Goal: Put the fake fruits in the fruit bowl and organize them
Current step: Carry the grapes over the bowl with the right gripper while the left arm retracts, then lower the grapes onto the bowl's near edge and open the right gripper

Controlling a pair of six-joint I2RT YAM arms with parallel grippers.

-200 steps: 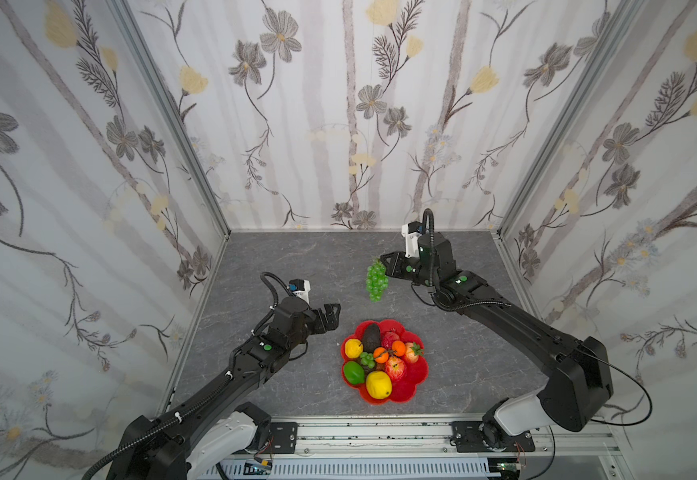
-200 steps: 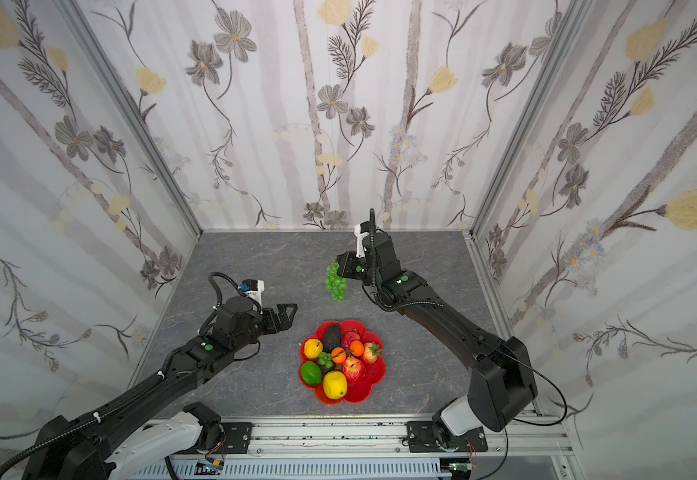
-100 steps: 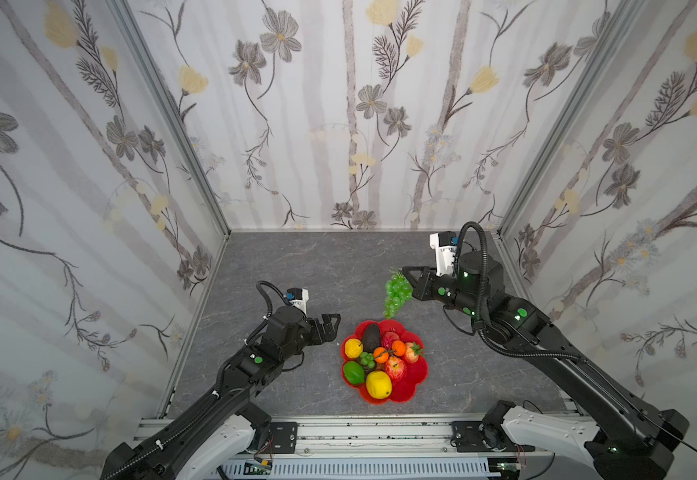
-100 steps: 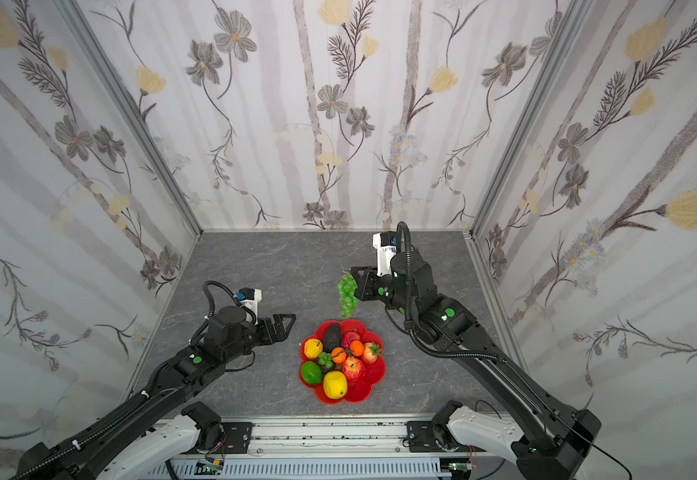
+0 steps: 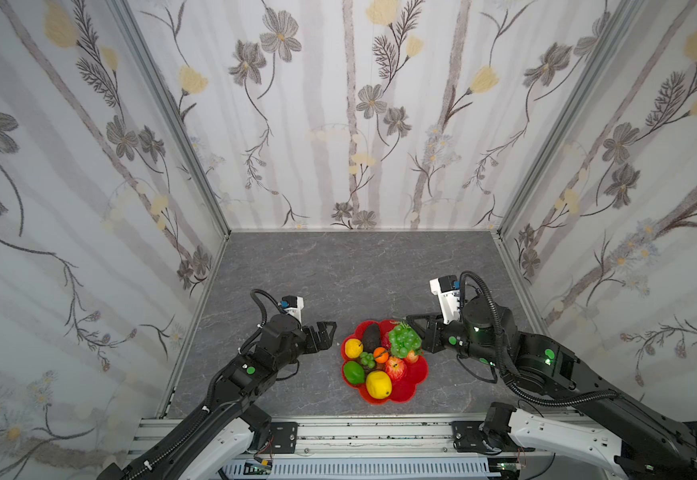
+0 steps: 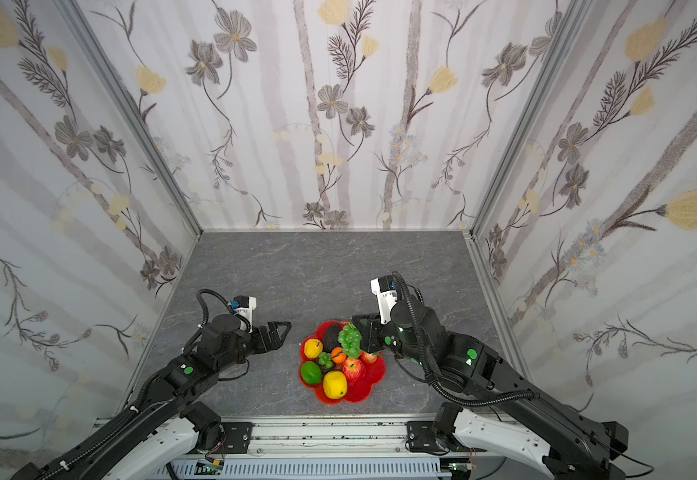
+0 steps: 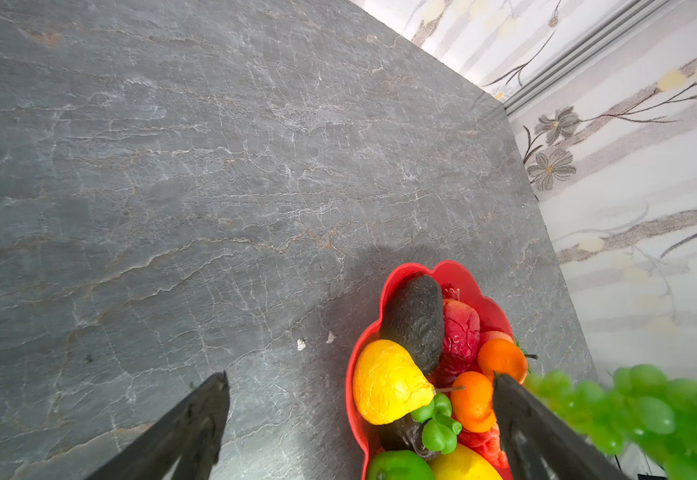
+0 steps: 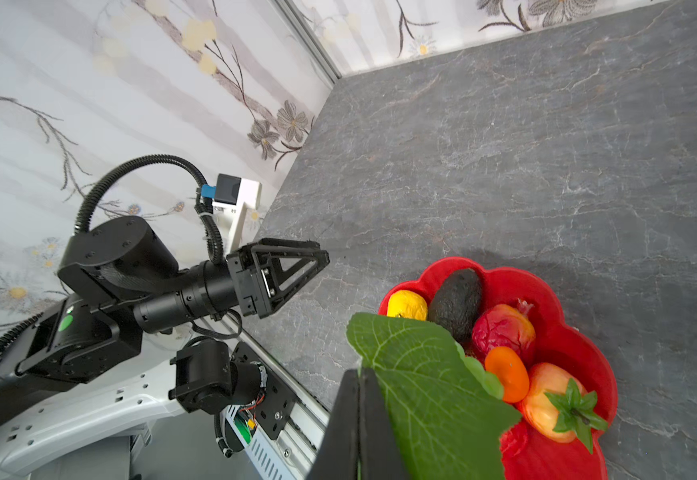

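Observation:
The red scalloped fruit bowl (image 5: 416, 384) (image 6: 375, 373) stands at the table's front middle. In it lie a yellow pear (image 5: 353, 347), a dark avocado (image 5: 371, 336), an orange (image 5: 380, 354), a red apple (image 5: 396, 368), a lemon (image 5: 379, 383) and a green lime (image 5: 353, 372). My right gripper (image 5: 411, 322) (image 8: 359, 372) is shut on the leaf (image 8: 421, 386) of the green grape bunch (image 5: 405, 340) (image 6: 350, 340), which hangs over the bowl's far right part. My left gripper (image 5: 331, 334) (image 7: 359, 376) stands open and empty just left of the bowl.
Floral walls close in the grey stone table (image 5: 338, 266) on three sides. The metal rail (image 5: 359, 434) with both arm bases runs along the front edge. Two small white specks (image 7: 301, 344) lie on the table left of the bowl.
My right gripper has carried the grape bunch from the table's middle back toward the front, to above the bowl. The left arm has drawn slightly nearer the front, still open.

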